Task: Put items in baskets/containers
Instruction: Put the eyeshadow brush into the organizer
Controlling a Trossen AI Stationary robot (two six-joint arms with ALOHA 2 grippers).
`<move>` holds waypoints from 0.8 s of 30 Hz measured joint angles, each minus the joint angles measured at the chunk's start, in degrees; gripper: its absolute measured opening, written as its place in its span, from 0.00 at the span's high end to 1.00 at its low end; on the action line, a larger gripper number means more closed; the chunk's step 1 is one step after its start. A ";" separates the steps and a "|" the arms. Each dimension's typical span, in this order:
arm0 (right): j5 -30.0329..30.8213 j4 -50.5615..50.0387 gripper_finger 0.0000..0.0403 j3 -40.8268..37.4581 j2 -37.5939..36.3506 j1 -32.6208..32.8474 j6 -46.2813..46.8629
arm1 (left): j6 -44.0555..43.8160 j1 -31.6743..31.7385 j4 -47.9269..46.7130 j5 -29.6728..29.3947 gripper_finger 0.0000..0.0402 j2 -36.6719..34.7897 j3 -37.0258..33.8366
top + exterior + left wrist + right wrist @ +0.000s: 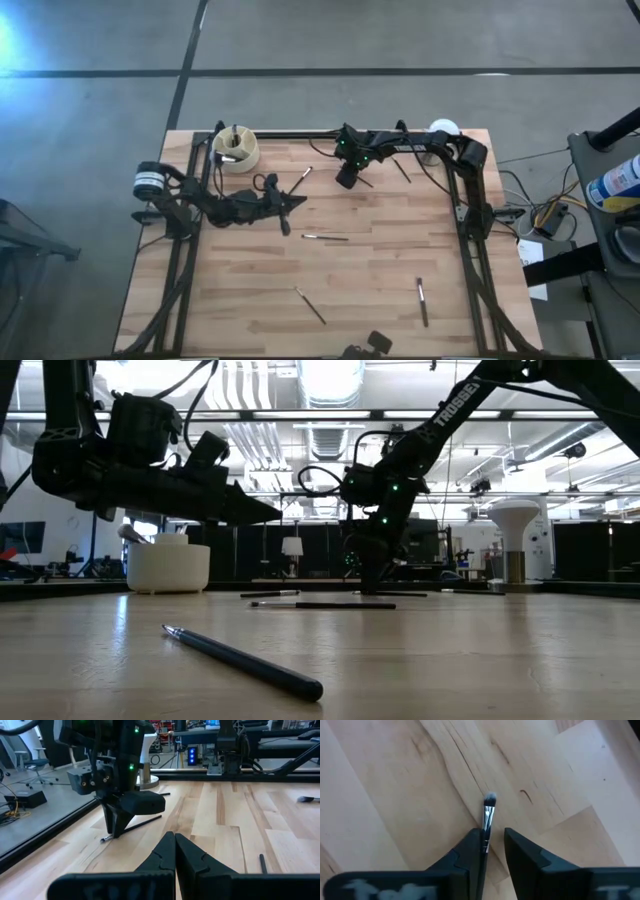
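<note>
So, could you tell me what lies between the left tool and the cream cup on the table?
Only bare wood. In the high view, the shut left tool points away from the cup, and no brush lies on the table between them.

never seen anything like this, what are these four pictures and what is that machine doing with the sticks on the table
It is a robot with two dark arms bolted at a wooden table, each ending in a two-finger gripper. One picture looks straight down from above, one looks level across the tabletop, and the other two come from small cameras on each arm's wrist. The sticks are thin makeup brushes, meant to go into the cream cup in the far left corner, which already holds a few. Several lie scattered, like one near the front. The right gripper is down at the table, fingers a little apart, straddling a small brush that lies flat, not lifted. The left gripper is shut, holds nothing, and waits near the cup.
</note>
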 joint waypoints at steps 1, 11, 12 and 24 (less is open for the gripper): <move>-0.01 0.07 0.80 -0.08 0.06 -0.03 -0.01 | -0.02 0.00 -0.07 0.00 1.00 0.00 0.00; -0.05 -0.47 0.93 -0.37 -0.43 -0.31 -0.23 | -3.34 0.37 -3.39 0.01 1.00 0.00 0.31; -0.03 -0.73 0.95 -0.37 -0.44 -0.31 -0.25 | -4.06 0.47 -4.19 0.02 1.00 0.00 0.60; 0.23 -3.80 0.96 -1.78 -3.75 -0.24 -0.87 | -9.49 1.22 -16.78 1.07 0.97 0.00 6.84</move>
